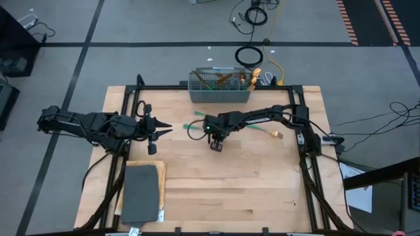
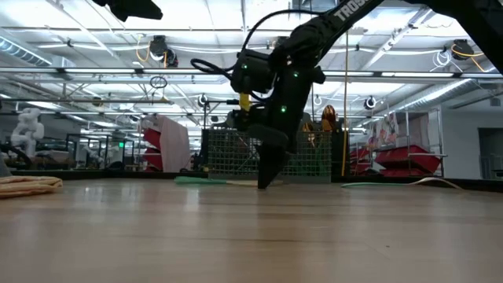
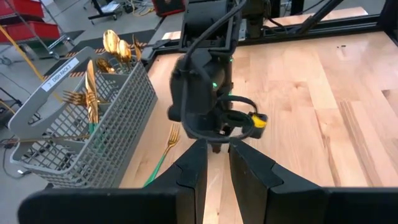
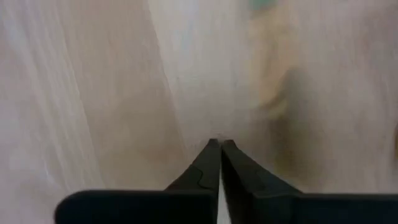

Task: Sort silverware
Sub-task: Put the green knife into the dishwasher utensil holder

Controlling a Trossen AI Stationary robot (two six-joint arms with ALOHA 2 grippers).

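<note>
Right tool (image 1: 216,145) points down at the middle of the tabletop (image 1: 230,190), fingers clenched together with nothing between them; the right wrist view shows the two tips touching just over bare wood. In the low view its tip (image 2: 267,179) looks at or just above the wood, contact unclear. Left tool (image 1: 159,130) waits over the left side of the tabletop, fingers parted, released, holding nothing.

Most silverware (image 1: 226,81) stands in the grey mesh caddy (image 1: 219,96) at the far edge, gold heads up; individual pieces are hard to tell apart from above. Left wrist view shows forks and spoons (image 3: 93,93) in the caddy, teal handles mostly hidden by mesh. One fork (image 3: 163,157) lies on the wood beside the caddy, its handle end cut off by the left tool's fingers. Another piece (image 1: 268,132) lies right of the right arm, type unclear. Dark mat (image 1: 141,193) sits near the front left corner.
</note>
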